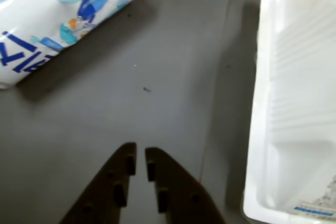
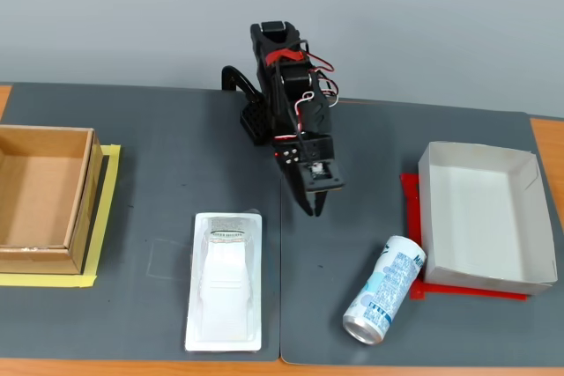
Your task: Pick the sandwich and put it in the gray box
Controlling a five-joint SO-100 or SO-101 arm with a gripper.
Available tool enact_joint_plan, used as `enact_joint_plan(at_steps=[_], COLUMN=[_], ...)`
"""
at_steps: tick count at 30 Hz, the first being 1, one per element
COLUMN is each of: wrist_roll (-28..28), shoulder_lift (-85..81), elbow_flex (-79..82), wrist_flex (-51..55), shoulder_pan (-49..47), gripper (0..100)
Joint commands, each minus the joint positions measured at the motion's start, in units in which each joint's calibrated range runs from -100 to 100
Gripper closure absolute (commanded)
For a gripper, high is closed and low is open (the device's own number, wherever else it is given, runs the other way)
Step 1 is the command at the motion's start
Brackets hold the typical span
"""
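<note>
Tool [image 1: 139, 157] nearly closed, empty, hovering over desk [image 1: 157, 51] | sandwich [image 2: 226, 281] lower centre-left of fixed view, flat | likely light, thin slick plastic, flexes | grip across a long rim

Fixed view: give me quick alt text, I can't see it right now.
The sandwich lies flat on the dark mat, ungrasped, left of the arm's empty gripper. The gray box sits at right on a red sheet, a drink can lying beside it; a brown cardboard box sits far left.

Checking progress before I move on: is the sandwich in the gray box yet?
No, the sandwich lies on the mat, far from the gray box.
</note>
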Motion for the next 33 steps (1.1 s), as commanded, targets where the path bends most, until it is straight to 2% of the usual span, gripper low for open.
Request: enact_joint_plan(at_steps=[1, 6, 16, 22, 33], wrist_roll=[-0.12, -0.17, -0.17, -0.02, 0.24], shoulder_lift=[6.01, 16.87, 31.62, 35.77, 38.15], elbow_flex=[-7.56, -15.43, -35.87, -45.37, -56.23], wrist_flex=[0.05, 0.48, 16.36, 19.84, 29.30], shoulder_pan=[-3.07, -4.26, -0.16, 0.74, 19.91], gripper=[98, 98, 98, 98, 98])
